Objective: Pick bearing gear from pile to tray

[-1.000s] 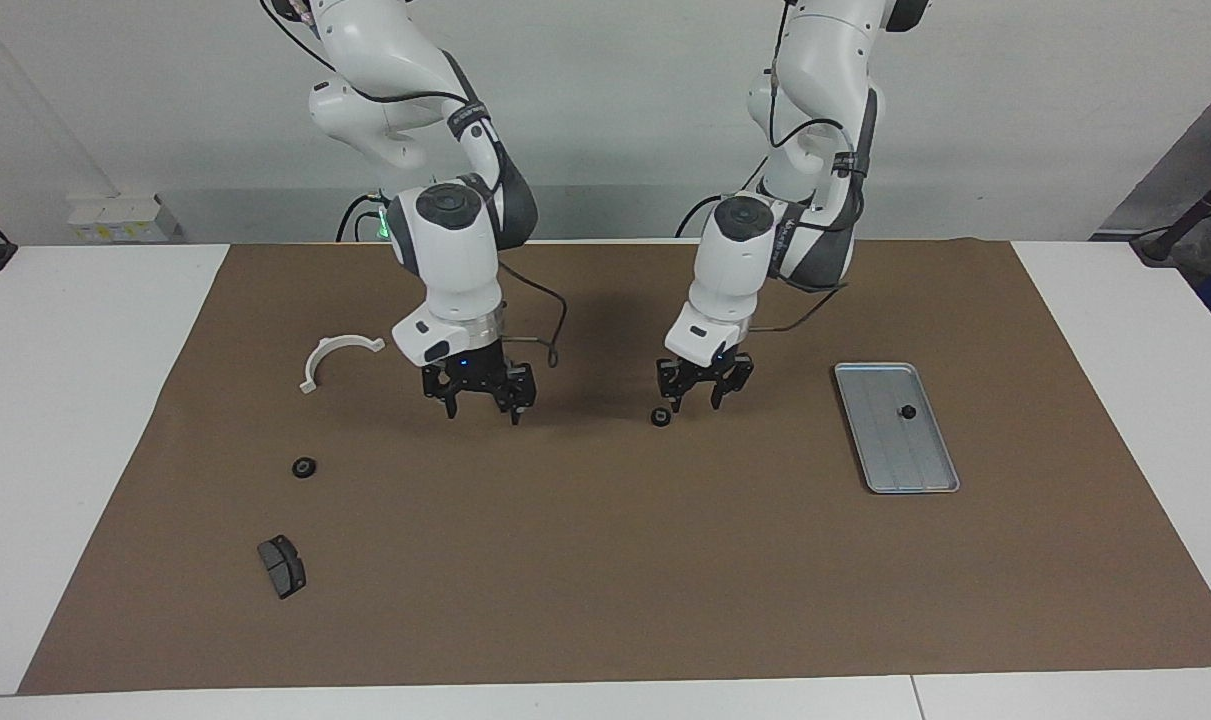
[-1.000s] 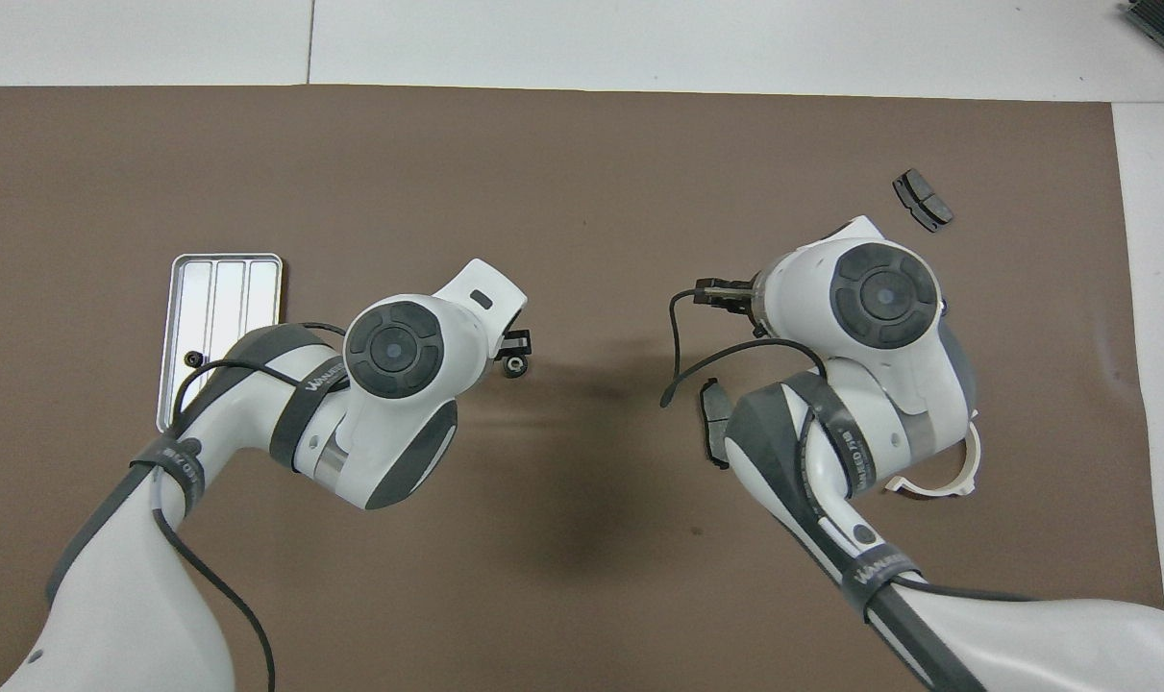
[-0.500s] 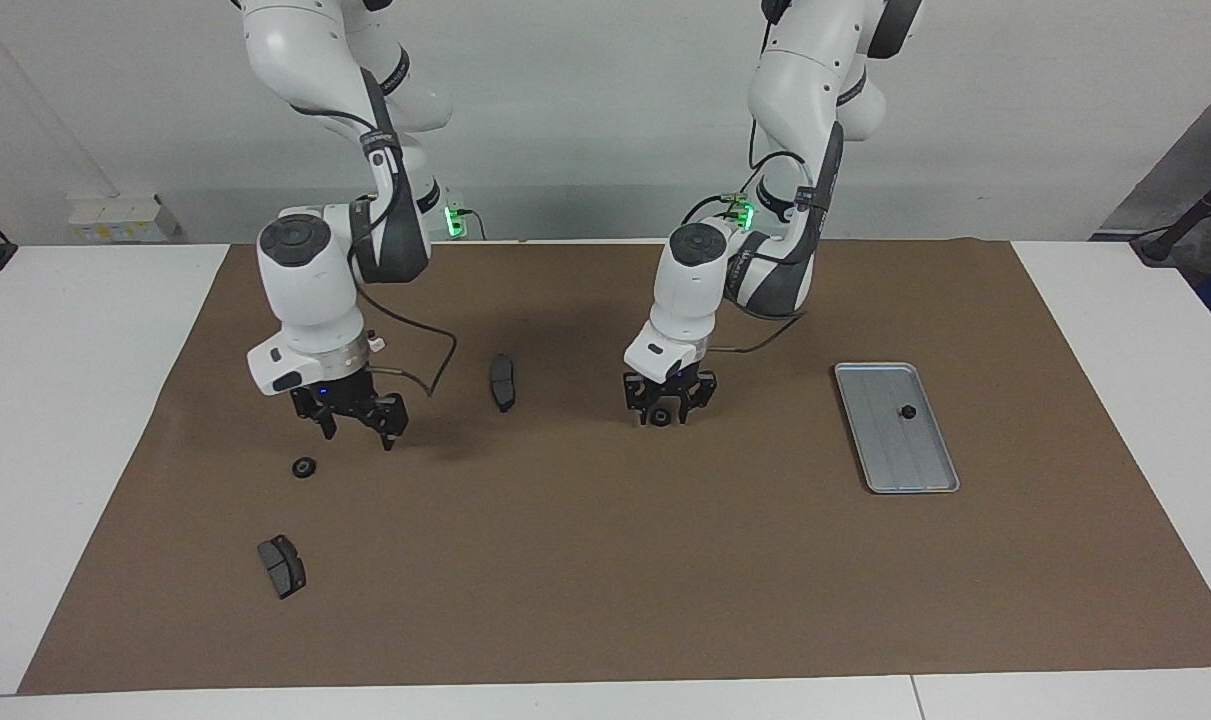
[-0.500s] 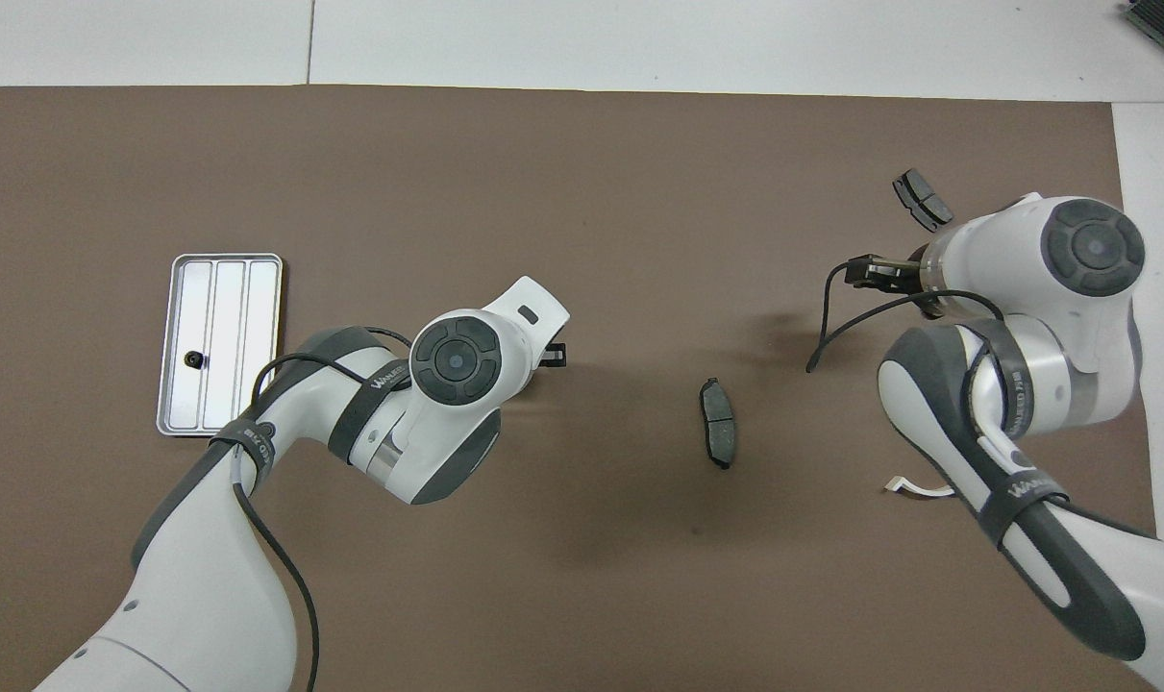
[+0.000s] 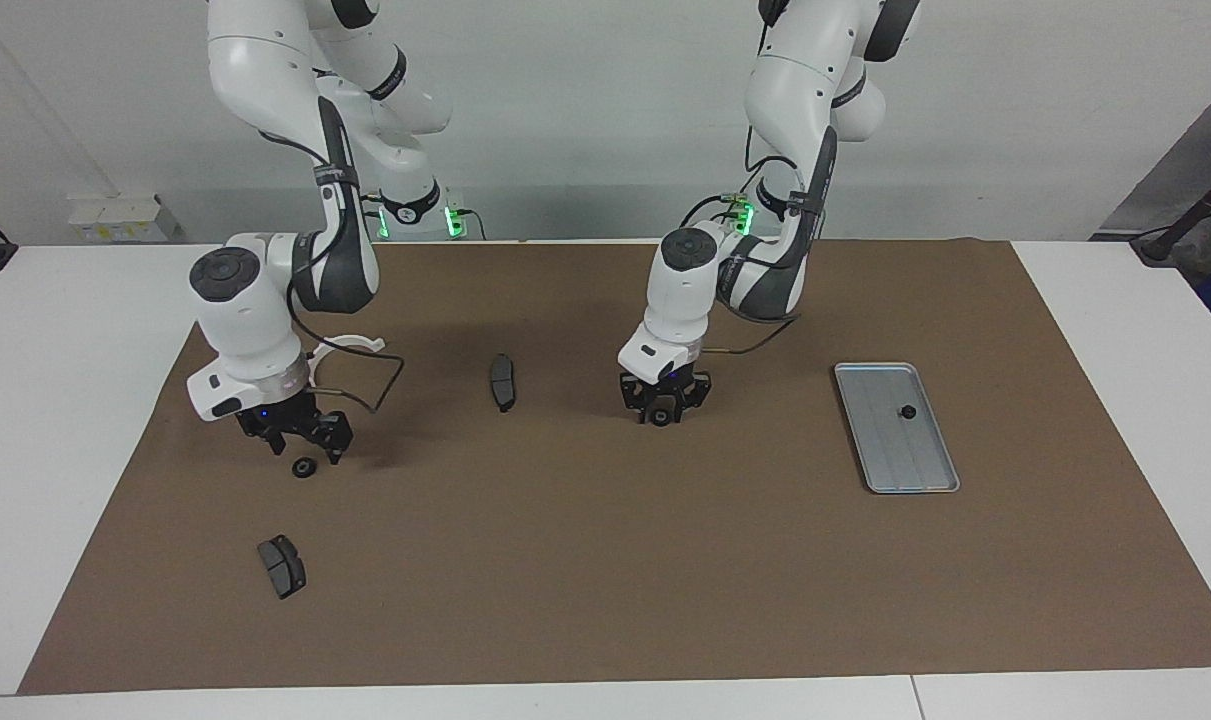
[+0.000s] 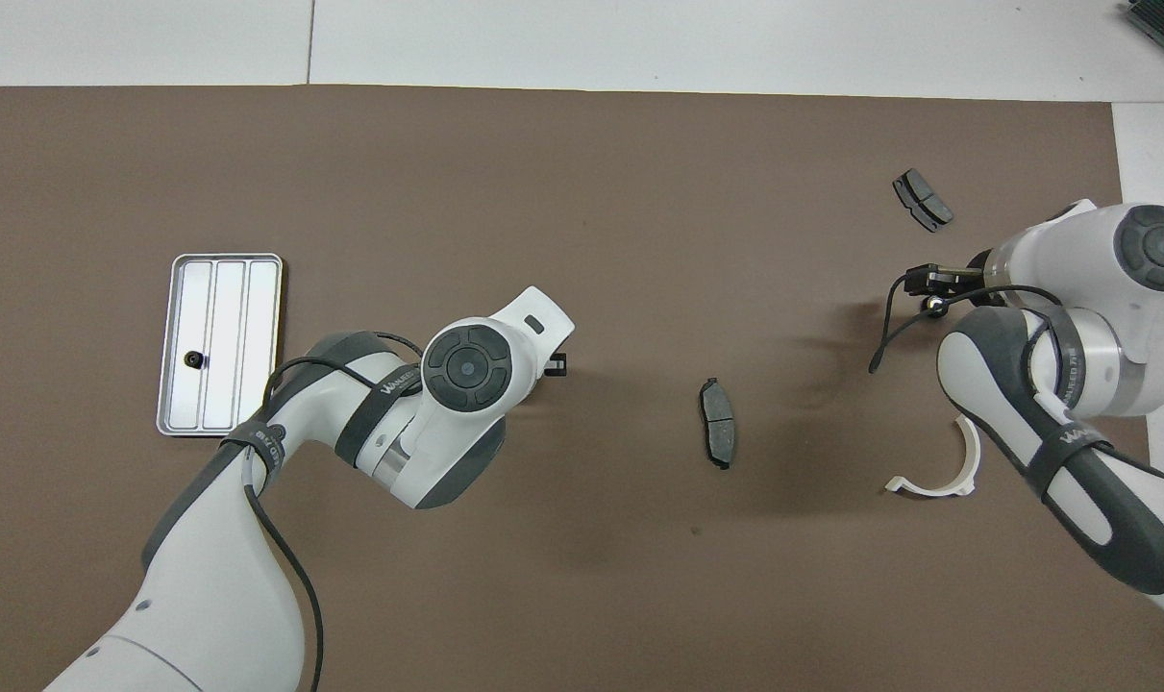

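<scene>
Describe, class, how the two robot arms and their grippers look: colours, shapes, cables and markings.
Both arms have glossy white rounded shells with dark grey joint sections and round dark grey caps on the wrists. Thin black cables loop along each arm. Grey bands carry white lettering, too small to read surely. The left gripper and right gripper are small, black and two-fingered. Green lights glow near the bases.

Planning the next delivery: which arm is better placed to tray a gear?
Left. The left end effector is down at a gear, the tray at its end; the right end effector is over another gear.
</scene>
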